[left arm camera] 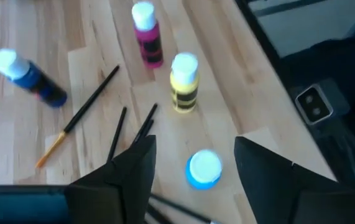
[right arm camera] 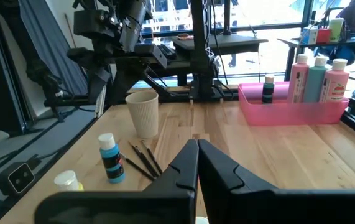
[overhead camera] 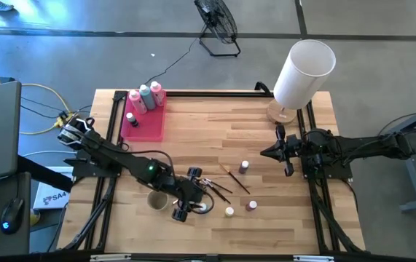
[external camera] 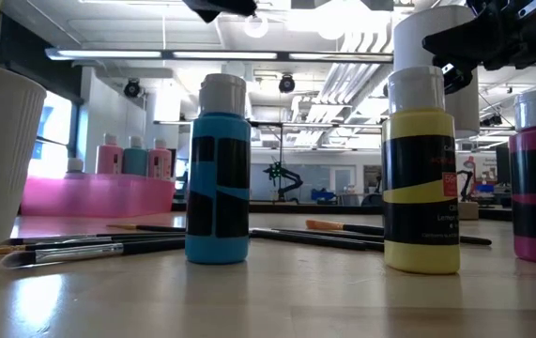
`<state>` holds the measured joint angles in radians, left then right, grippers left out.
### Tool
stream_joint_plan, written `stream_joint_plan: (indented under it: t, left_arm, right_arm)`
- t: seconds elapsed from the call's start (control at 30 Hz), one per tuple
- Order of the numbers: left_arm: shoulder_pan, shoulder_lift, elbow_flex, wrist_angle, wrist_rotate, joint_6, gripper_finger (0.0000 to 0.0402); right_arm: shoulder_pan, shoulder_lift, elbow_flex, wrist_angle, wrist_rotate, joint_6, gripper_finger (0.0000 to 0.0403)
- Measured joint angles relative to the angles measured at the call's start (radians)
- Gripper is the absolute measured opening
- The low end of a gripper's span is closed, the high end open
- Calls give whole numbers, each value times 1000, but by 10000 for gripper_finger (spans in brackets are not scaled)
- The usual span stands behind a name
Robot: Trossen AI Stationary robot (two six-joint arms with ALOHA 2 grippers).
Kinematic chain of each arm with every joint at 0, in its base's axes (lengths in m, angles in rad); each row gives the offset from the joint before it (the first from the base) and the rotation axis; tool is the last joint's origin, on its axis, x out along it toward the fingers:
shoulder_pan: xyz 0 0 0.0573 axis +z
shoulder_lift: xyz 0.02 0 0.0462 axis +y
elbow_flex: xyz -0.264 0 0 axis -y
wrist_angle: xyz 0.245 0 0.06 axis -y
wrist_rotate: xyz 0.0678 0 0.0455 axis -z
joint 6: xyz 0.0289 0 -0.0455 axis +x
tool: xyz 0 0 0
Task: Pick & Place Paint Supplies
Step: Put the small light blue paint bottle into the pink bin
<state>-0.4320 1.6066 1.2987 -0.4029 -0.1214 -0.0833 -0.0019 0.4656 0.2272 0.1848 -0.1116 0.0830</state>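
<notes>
Pots, brushes and bottles are spread over your wooden surface (overhead camera: 280,218). Your left pincer (left arm camera: 194,142) hangs over the front part of it, just beside a white paper cup (overhead camera: 157,200). Its two fingers (left arm camera: 133,165) stand wide apart. The blue pot (left arm camera: 204,168) stands between them with its white cap up, and neither finger touches it.

Close by stand three more little pots, all upright with caps on top. The yellow pot (left arm camera: 184,82) is nearest the blue one. The pink pot (left arm camera: 147,37) stands a bit past it. The dark pot (overhead camera: 244,167) stands farther off, toward the middle of the surface.

The thin brushes (overhead camera: 222,185) lie flat between the pots. From above, their long handles run on a slant, from the far left side toward the near right side. A few lie side by side near your left pincer, and one lies alone near the dark pot.

The pink tray (overhead camera: 149,129) sits at the far left corner. Three bottles (overhead camera: 146,97), two pink and one teal, stand upright in a row at its far end. One more small pot (overhead camera: 130,118) stands in the tray near them.

Your right pincer (right arm camera: 197,155) waits at the right side with its fingers pressed together, holding nothing. The big white lampshade (overhead camera: 304,73) stands behind it at the far right corner.
</notes>
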Motion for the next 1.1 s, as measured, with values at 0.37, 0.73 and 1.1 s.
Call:
stream_joint_plan:
  t: [0.37, 0.73, 1.1]
  left_arm:
    - [0, 18, 1, 16, 48, -31, 218]
    - [0, 148, -2, 40, 62, -58, 218]
    - [0, 180, -1, 57, 88, -115, 218]
  right_arm:
    - [0, 0, 0, -1, 0, 0, 3]
    - [0, 0, 0, -3, -11, 0, 3]
    - [0, 0, 0, -2, -28, 0, 3]
